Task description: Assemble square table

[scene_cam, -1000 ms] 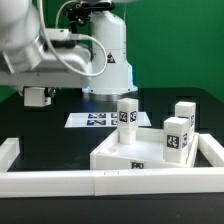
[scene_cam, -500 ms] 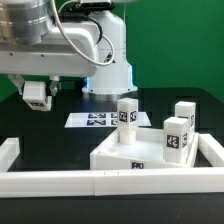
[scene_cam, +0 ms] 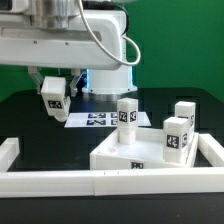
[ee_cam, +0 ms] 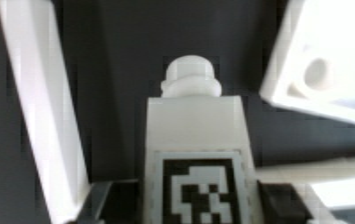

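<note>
While the pincer (scene_cam: 54,108) clamps one leg (scene_cam: 54,103), three stand on the panel (scene_cam: 112,152).

Behind me stands a flat green wall (scene_cam: 185,40), evenly lit, without windows or marks. Below my jaws spreads a black tabletop (scene_cam: 25,118), matte, with a soft sheen of overhead light. A long low white wall (scene_cam: 60,181) edges the black surface on the near side, well below and in front of my jaws, with short returns at both ends. The marker board (scene_cam: 100,120) lies flat on the black surface just beside and beneath my jaws.
</note>
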You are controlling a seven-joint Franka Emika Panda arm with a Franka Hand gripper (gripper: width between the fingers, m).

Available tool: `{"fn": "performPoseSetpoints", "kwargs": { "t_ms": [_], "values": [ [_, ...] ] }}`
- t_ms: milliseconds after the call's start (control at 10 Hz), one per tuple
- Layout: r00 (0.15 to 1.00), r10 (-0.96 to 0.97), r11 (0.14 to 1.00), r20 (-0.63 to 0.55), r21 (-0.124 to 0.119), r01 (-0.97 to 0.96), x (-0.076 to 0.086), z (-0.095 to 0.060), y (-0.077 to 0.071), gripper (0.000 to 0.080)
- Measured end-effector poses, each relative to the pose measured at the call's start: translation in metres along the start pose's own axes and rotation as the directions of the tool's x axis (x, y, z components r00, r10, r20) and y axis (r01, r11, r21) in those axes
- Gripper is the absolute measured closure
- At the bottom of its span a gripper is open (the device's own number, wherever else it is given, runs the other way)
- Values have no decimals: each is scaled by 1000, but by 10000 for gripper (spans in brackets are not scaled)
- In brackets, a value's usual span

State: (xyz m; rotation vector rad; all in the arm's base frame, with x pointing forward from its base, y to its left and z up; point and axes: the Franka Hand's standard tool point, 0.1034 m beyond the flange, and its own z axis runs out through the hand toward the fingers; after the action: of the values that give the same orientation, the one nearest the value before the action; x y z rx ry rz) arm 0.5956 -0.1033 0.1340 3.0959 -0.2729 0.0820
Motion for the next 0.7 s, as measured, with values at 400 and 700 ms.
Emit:
{"fn": "performPoseSetpoints", "kwargs": {
  "t_ms": [400,700],
  "values": [
    [965,-3,999,-264,-47,-9,6,0,10,509],
    [946,49,998,-321,-26,-60,-7,12,-7,509]
  ]
}}
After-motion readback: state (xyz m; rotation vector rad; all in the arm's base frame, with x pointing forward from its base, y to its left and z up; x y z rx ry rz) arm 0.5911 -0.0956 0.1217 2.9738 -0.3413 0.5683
